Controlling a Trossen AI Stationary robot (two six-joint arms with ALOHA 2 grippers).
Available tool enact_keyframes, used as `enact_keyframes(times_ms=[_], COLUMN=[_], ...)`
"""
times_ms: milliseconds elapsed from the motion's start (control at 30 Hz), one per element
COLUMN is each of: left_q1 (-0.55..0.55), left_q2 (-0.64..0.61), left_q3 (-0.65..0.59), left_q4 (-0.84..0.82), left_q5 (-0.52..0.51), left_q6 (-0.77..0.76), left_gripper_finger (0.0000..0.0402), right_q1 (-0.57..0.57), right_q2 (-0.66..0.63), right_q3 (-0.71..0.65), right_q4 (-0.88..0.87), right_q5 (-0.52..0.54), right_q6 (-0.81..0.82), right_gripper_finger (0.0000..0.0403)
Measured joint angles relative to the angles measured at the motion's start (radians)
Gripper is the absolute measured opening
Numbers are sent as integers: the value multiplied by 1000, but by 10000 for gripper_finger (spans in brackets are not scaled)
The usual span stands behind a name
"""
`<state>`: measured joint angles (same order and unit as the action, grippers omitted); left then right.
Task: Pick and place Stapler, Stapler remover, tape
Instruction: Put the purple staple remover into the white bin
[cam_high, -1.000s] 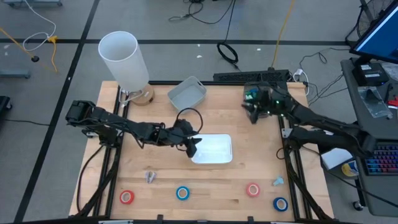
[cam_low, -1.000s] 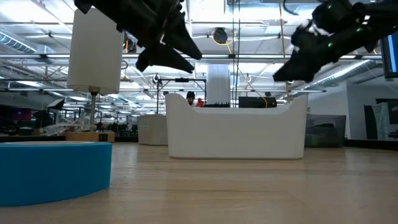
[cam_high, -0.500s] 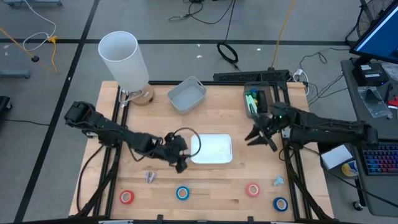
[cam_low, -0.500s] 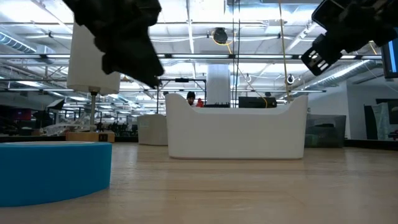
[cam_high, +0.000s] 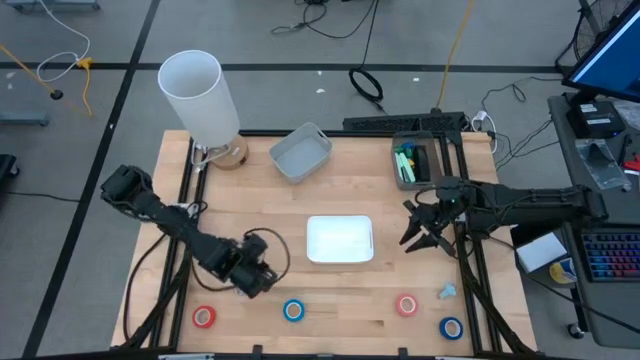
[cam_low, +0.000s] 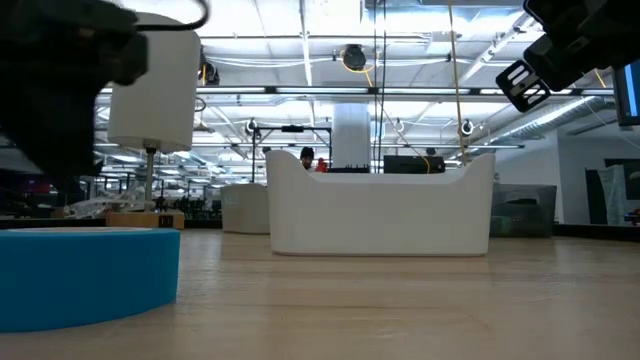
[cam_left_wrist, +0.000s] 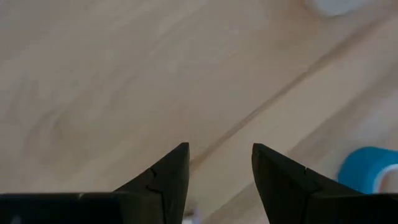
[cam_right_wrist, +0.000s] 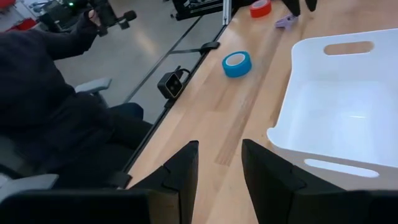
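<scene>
Four tape rolls lie in a row along my near table edge in the high view: a red roll (cam_high: 204, 317), a blue roll (cam_high: 293, 311), a second red roll (cam_high: 406, 305) and a second blue roll (cam_high: 451, 327), with the white tray (cam_high: 340, 240) waiting empty in the middle, I judge as the drop spot. My left claw (cam_high: 253, 281) hangs low between the first red roll and the first blue one, near both and touching neither; a small grey piece should lie just there, but my wrist hides it. My right claw (cam_high: 420, 232) hovers beside the tray's right side, well apart from the tape, fingers spread and empty. In the low view the blue roll (cam_low: 85, 272) fills the near left corner with the tray (cam_low: 380, 205) standing behind it. In my left wrist view my fingers (cam_left_wrist: 163, 178) stand parted with bare wood and a bit of the small grey piece between them, holding nothing, and the blue roll (cam_left_wrist: 370, 170) sits off to one side, close but outside the gap. In my right wrist view my fingers (cam_right_wrist: 179, 173) are parted over the table edge, the tray's rim (cam_right_wrist: 292, 152) just beside them and a blue roll (cam_right_wrist: 236, 63) farther off.
</scene>
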<state>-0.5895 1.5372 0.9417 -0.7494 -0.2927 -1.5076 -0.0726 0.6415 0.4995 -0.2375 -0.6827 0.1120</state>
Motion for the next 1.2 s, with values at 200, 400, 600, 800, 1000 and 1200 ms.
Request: enact_keyframes(times_ms=[200, 400, 600, 800, 1000, 1200], left_q1=[-63, -106, -153, -183, -186, -173], left_q2=[0, 0, 0, 0, 0, 0], left_q3=[0, 0, 0, 0, 0, 0], left_q4=[-95, -95, -93, -94, -135, -170], left_q5=[15, 65, 92, 89, 83, 82], left_q6=[-245, -341, -427, -473, -492, -492], left_gripper_finger=[172, 172, 173, 172, 172, 172], right_q1=[3, 3, 3, 3, 3, 3], right_q2=[0, 0, 0, -8, -15, -15], right_q3=[0, -18, -71, -76, -76, -76], right_q4=[0, 1, -2, 4, 47, 133], right_q5=[1, 0, 1, 0, 0, 0], right_q6=[-1, -3, 7, 7, 8, 8], right_gripper_finger=[114, 114, 114, 114, 114, 114])
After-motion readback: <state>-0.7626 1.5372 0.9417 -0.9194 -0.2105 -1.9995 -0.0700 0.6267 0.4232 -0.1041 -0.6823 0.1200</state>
